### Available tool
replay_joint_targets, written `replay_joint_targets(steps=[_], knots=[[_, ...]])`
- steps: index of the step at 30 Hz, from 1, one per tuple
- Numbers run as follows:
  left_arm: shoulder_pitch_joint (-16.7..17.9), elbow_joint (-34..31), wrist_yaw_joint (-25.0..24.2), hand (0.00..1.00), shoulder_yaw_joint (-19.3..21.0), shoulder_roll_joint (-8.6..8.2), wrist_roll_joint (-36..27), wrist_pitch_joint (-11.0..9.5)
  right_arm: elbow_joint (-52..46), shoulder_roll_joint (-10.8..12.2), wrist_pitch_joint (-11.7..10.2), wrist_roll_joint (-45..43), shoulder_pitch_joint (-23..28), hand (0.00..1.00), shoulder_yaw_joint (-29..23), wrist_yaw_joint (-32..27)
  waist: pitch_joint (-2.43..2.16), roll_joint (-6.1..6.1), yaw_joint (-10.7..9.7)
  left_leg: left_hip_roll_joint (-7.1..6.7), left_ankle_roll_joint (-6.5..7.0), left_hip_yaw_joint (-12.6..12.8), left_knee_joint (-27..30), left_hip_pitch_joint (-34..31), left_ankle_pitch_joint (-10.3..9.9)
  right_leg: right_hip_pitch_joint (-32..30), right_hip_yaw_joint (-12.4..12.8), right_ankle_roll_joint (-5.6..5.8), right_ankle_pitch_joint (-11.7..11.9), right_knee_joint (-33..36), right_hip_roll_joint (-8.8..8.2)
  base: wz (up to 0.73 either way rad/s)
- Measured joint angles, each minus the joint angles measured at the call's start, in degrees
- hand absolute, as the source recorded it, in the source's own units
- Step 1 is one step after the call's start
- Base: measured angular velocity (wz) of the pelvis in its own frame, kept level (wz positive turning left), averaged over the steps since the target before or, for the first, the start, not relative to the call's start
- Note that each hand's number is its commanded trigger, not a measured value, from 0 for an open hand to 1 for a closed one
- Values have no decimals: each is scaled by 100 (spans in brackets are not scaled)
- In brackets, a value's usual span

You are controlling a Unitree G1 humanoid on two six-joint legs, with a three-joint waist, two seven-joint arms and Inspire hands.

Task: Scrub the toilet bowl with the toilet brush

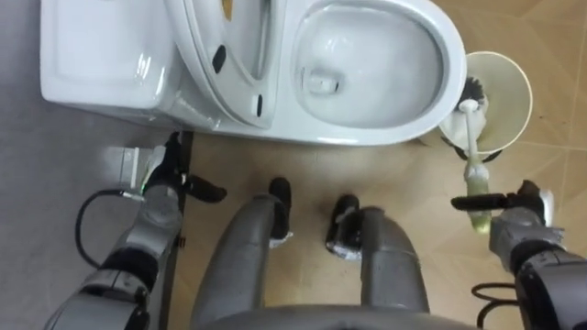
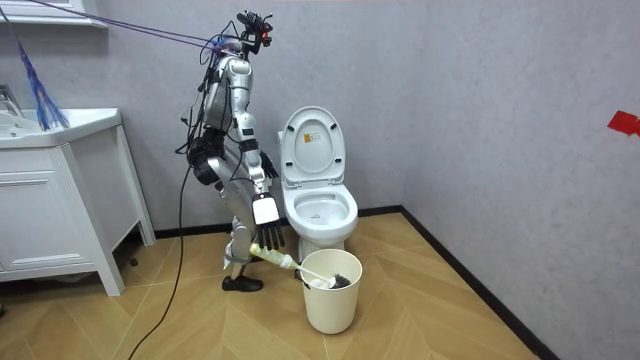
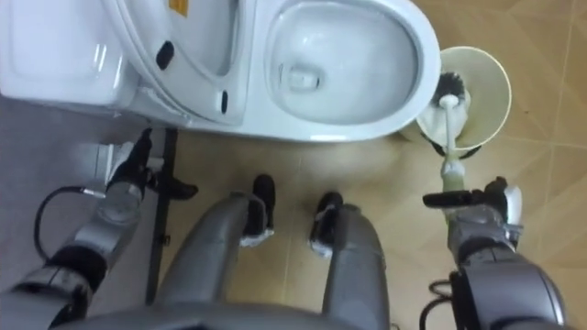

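right hand (image 1: 514,209) open at toilet brush (image 1: 470,137) handle, bristles in bucket (image 1: 509,92), left hand (image 1: 163,176) fingers loose

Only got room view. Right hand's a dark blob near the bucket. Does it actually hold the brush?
Observer: No. In the eye views the right hand has its fingers straight at the brush handle, not gripping it; the bristle end is down in the bucket.
Operator: And the other one? Can't read it from here.
Observer: The left hand is low beside the tank end of the toilet, fingers straight, holding nothing.
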Motion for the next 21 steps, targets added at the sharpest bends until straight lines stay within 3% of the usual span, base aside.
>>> replay_joint_targets(steps=[2,9,13,21], knots=[[0,-149,-5,0,-61,2,-171,-39,-40,-49,-2,-36,4,0,1,63,23,70,28,10,2,-11,196,-226,-50,-205,2,-19,-56,185,-13,0],[108,-492,-7,0,-248,30,-215,-111,-31,-160,-46,-7,-81,0,65,179,24,139,60,6,18,76,1006,-804,-351,-831,153,-38,-403,1095,-133,0],[129,-659,-5,0,-261,46,-212,-111,-25,-217,-71,-7,-180,0,128,181,20,146,63,-12,10,129,1265,-1164,-369,-1231,149,-134,-517,1475,-298,5],[207,-1055,-5,0,-298,64,-214,-141,-29,-352,-125,102,-217,0,222,216,19,145,52,6,-75,124,1700,-1703,-427,-1787,162,-268,-642,1991,-379,3]])
